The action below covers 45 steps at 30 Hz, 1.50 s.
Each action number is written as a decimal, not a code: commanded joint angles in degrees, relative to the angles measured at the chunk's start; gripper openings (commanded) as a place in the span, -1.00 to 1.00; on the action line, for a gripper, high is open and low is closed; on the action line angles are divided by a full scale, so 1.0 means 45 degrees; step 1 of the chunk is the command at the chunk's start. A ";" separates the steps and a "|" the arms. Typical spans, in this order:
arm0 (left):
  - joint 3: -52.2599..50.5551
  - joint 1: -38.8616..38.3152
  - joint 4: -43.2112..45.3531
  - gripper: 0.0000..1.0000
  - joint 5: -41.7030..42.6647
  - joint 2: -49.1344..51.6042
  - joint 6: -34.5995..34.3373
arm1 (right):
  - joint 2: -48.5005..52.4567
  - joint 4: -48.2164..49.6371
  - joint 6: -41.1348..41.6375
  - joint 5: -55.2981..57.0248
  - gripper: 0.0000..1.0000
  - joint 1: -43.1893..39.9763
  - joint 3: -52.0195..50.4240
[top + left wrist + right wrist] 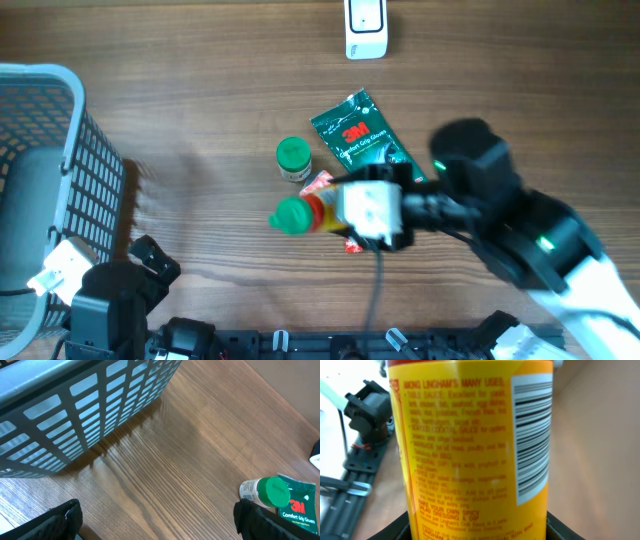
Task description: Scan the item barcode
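The sauce bottle is clamped between the right gripper fingers, held on its side above the table, its green cap sticking out past the fingertips and away from the wrist. In the right wrist view the bottle fills the frame, rising from between the two dark fingers at the bottom edge. Its yellow label of red print faces the camera, and the barcode sits on the side nearer the right-hand finger. Under the gripping fingers lies a red packet, partly hidden by the bottle. Just beyond the fingertips, toward the far edge of the table, a small green-capped bottle stands upright, with a green 3M glove packet beside it. Well past these, at the far edge, is a white scanner. The left gripper hovers high above the table at the near edge, well apart from the held bottle, its fingers spread wide and holding nothing. In the left wrist view bare wood lies between the fingers. A grey mesh basket lies ahead on the left, and the small green-capped bottle and the glove packet sit just off the right-hand finger.
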 commanded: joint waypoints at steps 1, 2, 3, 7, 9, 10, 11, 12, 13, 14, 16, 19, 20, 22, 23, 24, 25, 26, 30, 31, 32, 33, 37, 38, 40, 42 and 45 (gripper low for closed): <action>0.0131 0.0097 0.0029 1.00 -0.0024 -0.0044 -0.0121 | 0.1753 0.0763 0.3866 -0.0301 -0.58 0.0015 0.0248; 0.0131 0.0097 0.0029 1.00 -0.0024 -0.0044 -0.0121 | 0.2302 0.1277 0.5013 -0.0301 -0.57 -0.0049 0.0248; 0.0131 0.0097 0.0029 1.00 -0.0024 -0.0044 -0.0121 | 0.2759 0.1841 0.6227 -0.0301 -0.56 -0.0175 0.0248; 0.0131 0.0097 0.0029 1.00 -0.0024 -0.0044 -0.0121 | 0.3954 0.3993 1.1691 -0.0486 -0.49 -0.1574 0.0248; 0.0131 0.0097 0.0029 1.00 -0.0024 -0.0044 -0.0121 | 0.4483 0.4809 1.3357 -0.1064 -0.47 -0.2560 0.0243; 0.0131 0.0097 0.0029 1.00 -0.0024 -0.0044 -0.0121 | 0.4843 0.5357 1.3901 -0.1831 -0.38 -0.3128 0.0248; 0.0131 0.0097 0.0029 1.00 -0.0024 -0.0044 -0.0121 | 0.5304 0.6139 1.4071 -0.3167 -0.33 -0.3750 0.0248; 0.0131 0.0097 0.0029 1.00 -0.0024 -0.0044 -0.0121 | 0.5814 0.7019 1.4377 -0.4391 -0.32 -0.4269 0.0248; 0.0131 0.0097 0.0029 1.00 -0.0024 -0.0044 -0.0121 | 0.6659 0.8631 1.5620 -0.5464 -0.33 -0.4911 0.0248; 0.0131 0.0097 0.0029 1.00 -0.0024 -0.0044 -0.0121 | 0.7252 0.9933 1.6529 -0.5848 -0.32 -0.5236 0.0248; 0.0131 0.0097 0.0029 1.00 -0.0024 -0.0044 -0.0121 | 0.8655 1.3304 1.8496 -0.6742 -0.26 -0.5717 0.0248; 0.0131 0.0097 0.0029 1.00 -0.0024 -0.0044 -0.0121 | 1.0778 1.8758 2.1750 -0.6912 -0.17 -0.6067 0.0321; 0.0131 0.0097 0.0029 1.00 -0.0024 -0.0044 -0.0121 | 1.1356 1.9943 2.2323 -0.6868 -0.17 -0.6135 0.0491; 0.0131 0.0097 0.0029 1.00 -0.0024 -0.0044 -0.0121 | 1.2551 2.0614 2.2819 -0.6411 -0.17 -0.6256 0.1214; 0.0131 0.0097 0.0029 1.00 -0.0024 -0.0044 -0.0121 | 1.3104 2.0507 2.2760 -0.6164 -0.18 -0.6295 0.1744; 0.0131 0.0097 0.0029 1.00 -0.0024 -0.0044 -0.0121 | 1.3784 2.0414 2.2581 -0.6042 -0.20 -0.6314 0.2482; 0.0131 0.0097 0.0029 1.00 -0.0024 -0.0044 -0.0121 | 1.4217 2.0230 2.2479 -0.5974 -0.21 -0.6339 0.3011; 0.0131 0.0097 0.0029 1.00 -0.0024 -0.0044 -0.0121 | 1.4668 1.9958 2.2333 -0.5780 -0.21 -0.6377 0.3691; 0.0131 0.0097 0.0029 1.00 -0.0024 -0.0044 -0.0121 | 1.5620 1.6388 2.0934 -0.2720 -0.15 -0.6528 0.5795; 0.0131 0.0097 0.0029 1.00 -0.0024 -0.0044 -0.0121 | 1.5620 1.5994 2.0764 -0.2137 -0.14 -0.6538 0.5838; 0.0131 0.0097 0.0029 1.00 -0.0024 -0.0044 -0.0121 | 1.5620 1.5873 2.0526 -0.1807 -0.15 -0.6543 0.5838; 0.0131 0.0097 0.0029 1.00 -0.0024 -0.0044 -0.0121 | 1.5620 1.5878 2.0288 -0.1744 -0.15 -0.6572 0.5838; 0.0131 0.0097 0.0029 1.00 -0.0024 -0.0044 -0.0121 | 1.5548 1.5849 1.9545 -0.2730 -0.30 -0.6849 0.5843; 0.0131 0.0097 0.0029 1.00 -0.0024 -0.0044 -0.0121 | 1.5407 1.5484 1.9346 -0.3177 -0.34 -0.7184 0.5843; 0.0131 0.0097 0.0029 1.00 -0.0024 -0.0044 -0.0121 | 1.5018 1.4129 1.8481 -0.3288 -0.34 -0.7961 0.5843; 0.0131 0.0097 0.0029 1.00 -0.0024 -0.0044 -0.0121 | 1.4430 1.1550 1.7078 -0.2909 -0.34 -0.9311 0.5843; 0.0131 0.0097 0.0029 1.00 -0.0024 -0.0044 -0.0121 | 1.3741 0.8106 1.5441 -0.1010 -0.35 -1.1200 0.5843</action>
